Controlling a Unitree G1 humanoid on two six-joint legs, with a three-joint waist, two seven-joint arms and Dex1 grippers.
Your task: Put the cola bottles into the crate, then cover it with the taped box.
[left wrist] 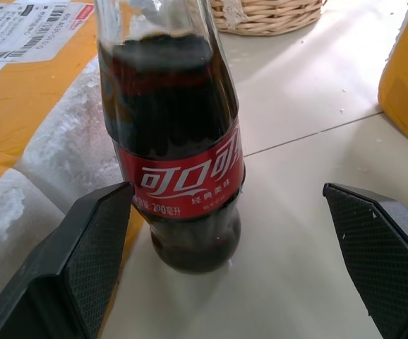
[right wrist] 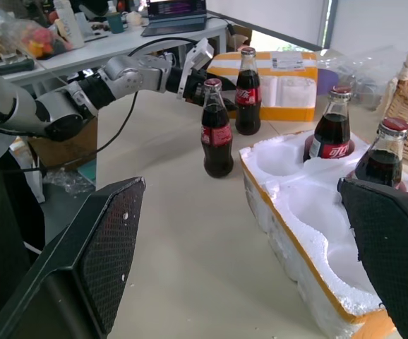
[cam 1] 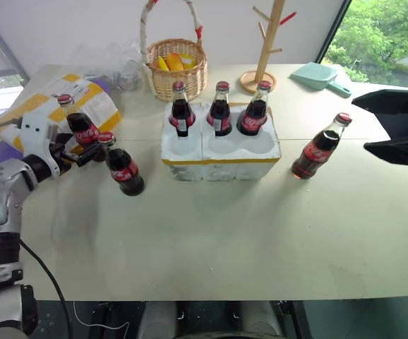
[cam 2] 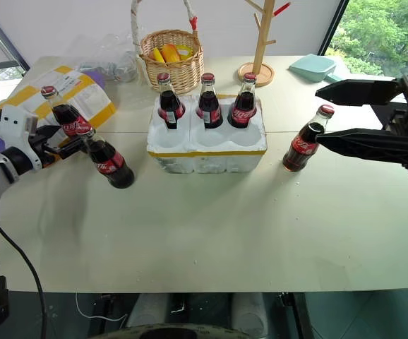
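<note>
Both grippers stand wide open, holding nothing: left gripper (cam 1: pixel 84 152) straddles a loose cola bottle (cam 1: pixel 124 168) to take it, right gripper (cam 2: pixel 349 116) hovers beside another bottle (cam 2: pixel 303 141); beyond, the crate (cam 1: pixel 222 152) keeps three front wells free, taped box (cam 1: pixel 38 106) waiting far left

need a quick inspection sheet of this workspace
surface: pale table, bare in front.
job's things: crate holds three cola bottles in its back wells; front wells empty. Two bottles stand at left, one at right. Taped box at far left, not on the crate.
clutter: wicker basket, wooden peg stand, teal dustpan, plastic bag.
grippers: left gripper open around a left bottle, not closed on it; right gripper open beside the right bottle.
cables: black cable along the left arm.
surroundings: window with trees.
</note>
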